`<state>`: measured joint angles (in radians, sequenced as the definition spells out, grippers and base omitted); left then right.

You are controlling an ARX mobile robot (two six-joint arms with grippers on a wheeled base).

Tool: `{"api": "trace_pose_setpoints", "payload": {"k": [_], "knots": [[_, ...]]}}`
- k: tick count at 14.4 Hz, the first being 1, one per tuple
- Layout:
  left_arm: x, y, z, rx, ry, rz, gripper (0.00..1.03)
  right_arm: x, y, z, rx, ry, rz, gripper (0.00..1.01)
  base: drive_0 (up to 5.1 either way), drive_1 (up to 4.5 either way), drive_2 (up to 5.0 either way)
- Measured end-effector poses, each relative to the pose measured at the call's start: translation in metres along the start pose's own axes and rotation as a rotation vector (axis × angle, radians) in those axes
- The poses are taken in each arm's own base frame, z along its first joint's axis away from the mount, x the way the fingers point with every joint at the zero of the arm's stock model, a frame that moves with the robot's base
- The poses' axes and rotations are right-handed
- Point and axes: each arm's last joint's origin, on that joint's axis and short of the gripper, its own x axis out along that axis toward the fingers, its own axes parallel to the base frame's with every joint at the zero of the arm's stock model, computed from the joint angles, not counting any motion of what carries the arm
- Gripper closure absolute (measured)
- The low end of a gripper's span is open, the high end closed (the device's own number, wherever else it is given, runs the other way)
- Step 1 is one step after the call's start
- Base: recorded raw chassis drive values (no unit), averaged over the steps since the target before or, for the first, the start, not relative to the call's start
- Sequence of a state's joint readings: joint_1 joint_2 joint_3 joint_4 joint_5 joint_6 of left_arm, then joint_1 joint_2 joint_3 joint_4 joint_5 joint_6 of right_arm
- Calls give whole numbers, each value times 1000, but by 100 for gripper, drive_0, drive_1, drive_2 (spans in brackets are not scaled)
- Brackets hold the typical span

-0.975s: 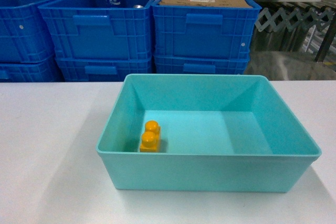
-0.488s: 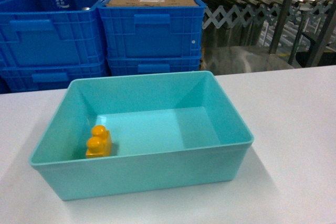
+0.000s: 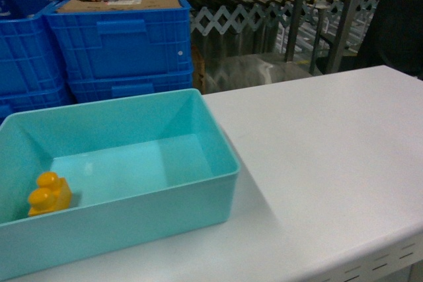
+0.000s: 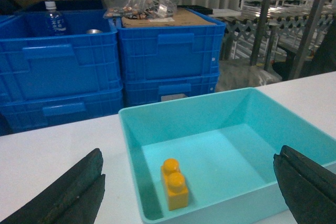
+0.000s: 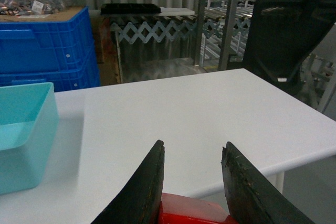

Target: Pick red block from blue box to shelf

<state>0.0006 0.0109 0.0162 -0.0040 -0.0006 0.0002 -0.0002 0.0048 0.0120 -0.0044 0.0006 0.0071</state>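
Leftward across the head view, the box is being shifted as the base is turned toward the shelf; the block is being held in the right pincer, the left pincer spread wide.

No text, brand, number or sign can be read. The bottle in the dark blue crate has a label, but it is too small and blurred to read.
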Motion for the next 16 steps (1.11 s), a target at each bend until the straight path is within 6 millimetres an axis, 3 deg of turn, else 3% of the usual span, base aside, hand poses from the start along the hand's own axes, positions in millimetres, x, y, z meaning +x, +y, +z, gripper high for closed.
{"api": "trace_pose_setpoints", "payload": {"k": [16], "knots": [[0, 0, 0, 0, 0, 0, 5, 0, 0, 0, 0, 0, 0, 73, -162, -162, -162]]}}
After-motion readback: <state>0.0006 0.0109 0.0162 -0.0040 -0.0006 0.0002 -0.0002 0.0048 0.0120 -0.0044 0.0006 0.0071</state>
